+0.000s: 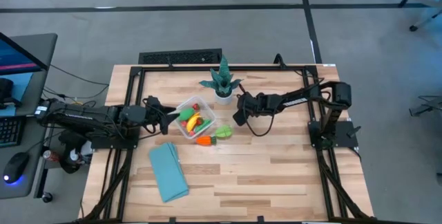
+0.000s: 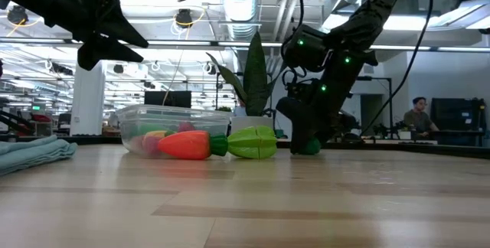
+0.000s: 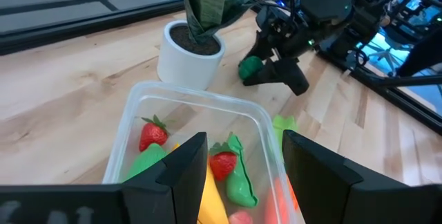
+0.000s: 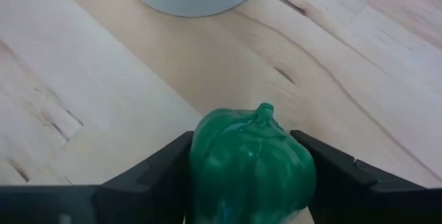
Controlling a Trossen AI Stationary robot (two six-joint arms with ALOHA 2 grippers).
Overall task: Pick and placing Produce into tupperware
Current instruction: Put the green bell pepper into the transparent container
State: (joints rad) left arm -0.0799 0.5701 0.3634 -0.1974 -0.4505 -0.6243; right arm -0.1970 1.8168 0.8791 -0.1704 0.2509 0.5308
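The clear tupperware (image 1: 195, 119) stands mid-table and holds several produce pieces: strawberries (image 3: 153, 133), a green pod (image 3: 238, 175) and yellow pieces. An orange carrot (image 1: 204, 140) and a light-green fruit (image 1: 223, 132) lie on the table by its near right side. My left gripper (image 1: 166, 119) is open and empty, raised over the tupperware's left edge. My right gripper (image 1: 240, 117) is down at the table right of the tupperware, shut on a dark green pepper (image 4: 250, 165). My right gripper pinches the green pepper by its two opposite sides (image 4: 200, 162) between its two fingers, the stem (image 4: 264, 110) showing between them. The fingers come from above, slanting down from the table's right. The pepper's bottom (image 2: 308, 148) is at table level.
A spiky teal plant in a white pot (image 1: 223, 86) stands just behind the tupperware and close to my right gripper. A folded light-blue cloth (image 1: 168, 172) lies at the near left. The table's near half is bare wood (image 1: 276, 175).
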